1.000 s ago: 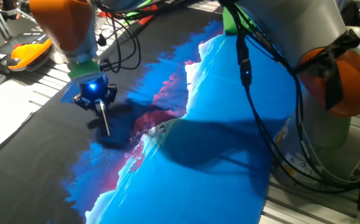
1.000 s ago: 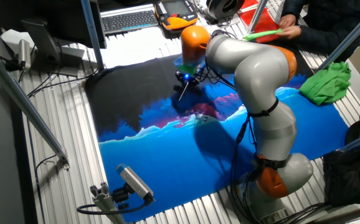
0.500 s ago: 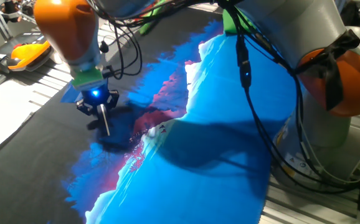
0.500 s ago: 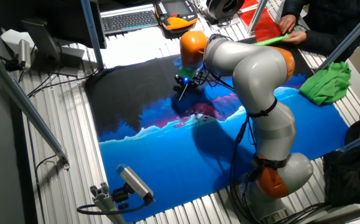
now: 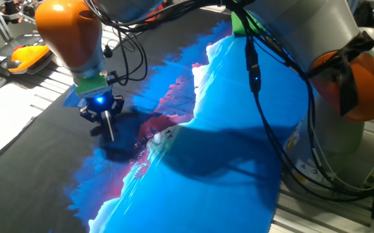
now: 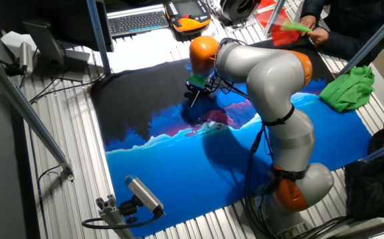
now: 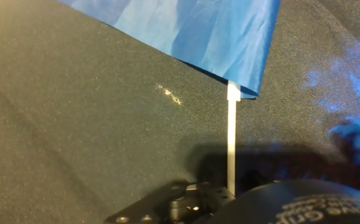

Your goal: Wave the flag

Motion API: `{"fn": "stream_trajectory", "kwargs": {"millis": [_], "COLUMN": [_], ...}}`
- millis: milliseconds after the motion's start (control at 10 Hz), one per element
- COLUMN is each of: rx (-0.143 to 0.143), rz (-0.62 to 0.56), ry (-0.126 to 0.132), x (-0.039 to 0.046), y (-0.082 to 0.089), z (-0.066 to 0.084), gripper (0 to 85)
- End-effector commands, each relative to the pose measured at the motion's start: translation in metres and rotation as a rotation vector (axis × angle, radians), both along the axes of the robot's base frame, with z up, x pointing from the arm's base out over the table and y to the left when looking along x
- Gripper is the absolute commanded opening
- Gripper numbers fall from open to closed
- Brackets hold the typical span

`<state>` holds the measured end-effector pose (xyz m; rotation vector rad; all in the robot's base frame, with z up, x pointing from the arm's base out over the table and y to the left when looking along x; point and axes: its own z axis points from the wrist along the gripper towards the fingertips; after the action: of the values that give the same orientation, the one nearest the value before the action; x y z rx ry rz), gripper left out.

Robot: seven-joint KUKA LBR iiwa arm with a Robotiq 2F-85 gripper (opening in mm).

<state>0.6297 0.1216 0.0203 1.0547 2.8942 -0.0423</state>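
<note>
Spread over the slatted metal table [image 6: 59, 179] is a big printed tablecloth [image 5: 239, 129], black at one side and bright blue with pink streaks at the other, and the grey-and-orange arm reaches across it to the dark part. Its small black two-finger gripper [image 5: 102, 114] hangs low over the cloth with a thin white stick [image 5: 110, 126] pointing down out of it. The hand view shows that stick [image 7: 231, 140] running from between the fingers to a small dark blue rectangular cloth flag [image 7: 192, 31], which hangs out past the fingers just above the black fabric — so the gripper is closed on the stick partway along its length, though the fingertips themselves are hidden.

Judging from this, the risk is the grip: the stick is thin and held partway along, so a quick swing could twist or slip it between the fingers. The flag also rides close to the tablecloth — a low sweep might drag it and snag.
</note>
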Motion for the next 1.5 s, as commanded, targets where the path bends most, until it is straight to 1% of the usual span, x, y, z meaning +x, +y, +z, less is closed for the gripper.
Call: {"fn": "stream_trajectory", "kwargs": {"millis": [0, 100, 400, 500, 700, 800, 900, 1000, 1100, 1200, 1300, 1400], "rx": [0.006, 0.013, 0.012, 0.019, 0.037, 0.038, 0.022, 0.021, 0.058, 0.064, 0.063, 0.068], "rz": [0.009, 0.019, 0.037, 0.045, 0.052, 0.044, 0.040, 0.034, 0.027, 0.024, 0.024, 0.027], "ry": [-0.002, -0.003, -0.005, -0.003, 0.000, 0.003, 0.008, 0.012, 0.022, 0.025, 0.023, 0.022], "x": [0.0008, 0.0007, 0.0006, 0.0009, 0.0010, 0.0012, 0.0020, 0.0032, 0.0043, 0.0046, 0.0046, 0.0046], "y": [0.000, 0.000, -0.001, -0.002, -0.002, -0.002, -0.002, -0.003, -0.003, -0.003, -0.003, -0.003], "z": [0.002, 0.001, 0.005, 0.005, 0.005, 0.006, 0.007, 0.010, 0.013, 0.013, 0.012, 0.009], "gripper": [34.0, 17.0, 17.0, 0.0, 0.0, 0.0, 17.0, 34.0, 34.0, 34.0, 34.0, 34.0]}}
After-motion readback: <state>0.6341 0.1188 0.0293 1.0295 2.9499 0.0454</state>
